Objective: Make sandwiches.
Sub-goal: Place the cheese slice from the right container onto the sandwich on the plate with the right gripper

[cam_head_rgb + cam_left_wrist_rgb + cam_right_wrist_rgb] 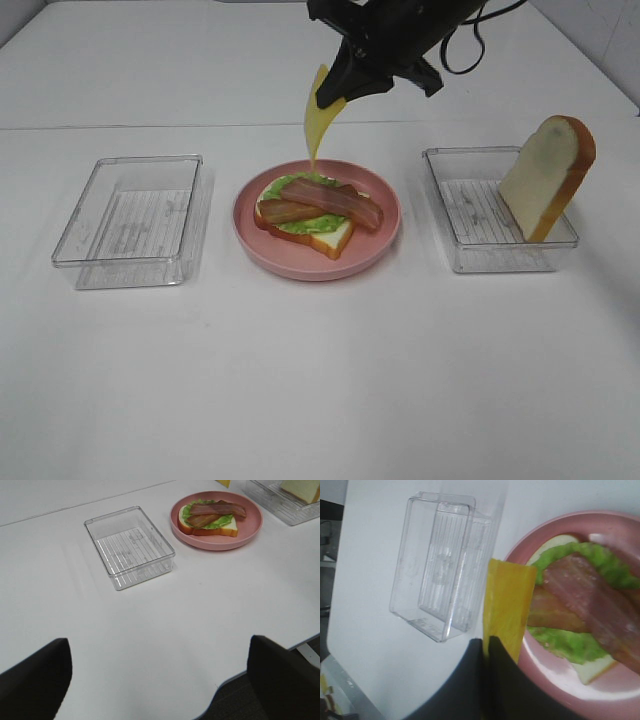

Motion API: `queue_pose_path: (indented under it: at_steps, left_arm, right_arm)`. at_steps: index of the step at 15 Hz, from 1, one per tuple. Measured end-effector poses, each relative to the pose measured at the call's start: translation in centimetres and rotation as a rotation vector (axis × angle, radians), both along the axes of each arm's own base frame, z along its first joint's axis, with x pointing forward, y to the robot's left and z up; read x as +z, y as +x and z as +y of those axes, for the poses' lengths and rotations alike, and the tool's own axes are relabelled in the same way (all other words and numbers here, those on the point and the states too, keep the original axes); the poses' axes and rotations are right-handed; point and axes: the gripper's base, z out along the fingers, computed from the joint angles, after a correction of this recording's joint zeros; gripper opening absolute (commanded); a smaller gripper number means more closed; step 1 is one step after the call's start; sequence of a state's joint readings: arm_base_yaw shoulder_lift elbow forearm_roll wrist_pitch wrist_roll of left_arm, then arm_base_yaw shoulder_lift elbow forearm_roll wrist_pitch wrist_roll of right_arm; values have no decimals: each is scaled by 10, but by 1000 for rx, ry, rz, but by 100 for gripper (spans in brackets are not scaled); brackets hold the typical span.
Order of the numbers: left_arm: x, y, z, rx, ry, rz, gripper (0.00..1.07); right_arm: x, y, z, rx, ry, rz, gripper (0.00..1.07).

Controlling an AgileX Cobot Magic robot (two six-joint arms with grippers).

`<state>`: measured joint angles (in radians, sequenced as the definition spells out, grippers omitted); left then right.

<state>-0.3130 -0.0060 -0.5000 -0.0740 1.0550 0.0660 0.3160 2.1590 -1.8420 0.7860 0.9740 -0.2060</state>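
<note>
White table lies under a black arm reaching down from the far side, its right gripper clamped on a yellow cheese slice that hangs over the pink plate and the far edge of its bread, lettuce and bacon sandwich, while only the left wrist view shows the left gripper, spread wide and holding nothing.

Desk: white, matt, one broad top filling nearly the whole high view.
Seam: thin grey line across the desk's far part, side to side.
Desk's near edge: rounded, with a curved notch, seen in the left wrist view.
Floor: dark grey, below that near edge.
Surround: pale grey with faint lines past the desk's far right corner; wall or floor cannot be told.
Light: soft, even, from above; shadows on the desk faint.
</note>
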Motion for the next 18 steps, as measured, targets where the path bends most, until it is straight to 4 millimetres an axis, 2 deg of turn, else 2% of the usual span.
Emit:
queue_pose_path:
  at_steps: [2, 5, 7, 10, 12, 16, 17, 18]
  left_arm:
    - [0, 0, 0, 0, 0, 0, 90]
    - [0, 0, 0, 0, 0, 0, 90]
    - [0, 0, 0, 0, 0, 0, 90]
    - [0, 0, 0, 0, 0, 0, 90]
    - [0, 0, 0, 0, 0, 0, 90]
    - [0, 0, 0, 0, 0, 0, 90]
    - [0, 0, 0, 0, 0, 0, 90]
    - [0, 0, 0, 0, 0, 0, 90]
  right_arm:
    - [-15, 1, 11, 16, 39, 41, 0]
    - [-42, -5, 38, 50, 49, 85, 0]
    - [-52, -5, 44, 47, 43, 93, 0]
    - [-62, 1, 38, 8, -49, 65, 0]
    - [-71, 5, 24, -64, -209, 60, 0]
    - [-74, 6, 19, -102, -270, 71, 1]
    - [-74, 6, 19, -106, -269, 74, 4]
    - [-74, 6, 19, -108, -271, 75, 12]
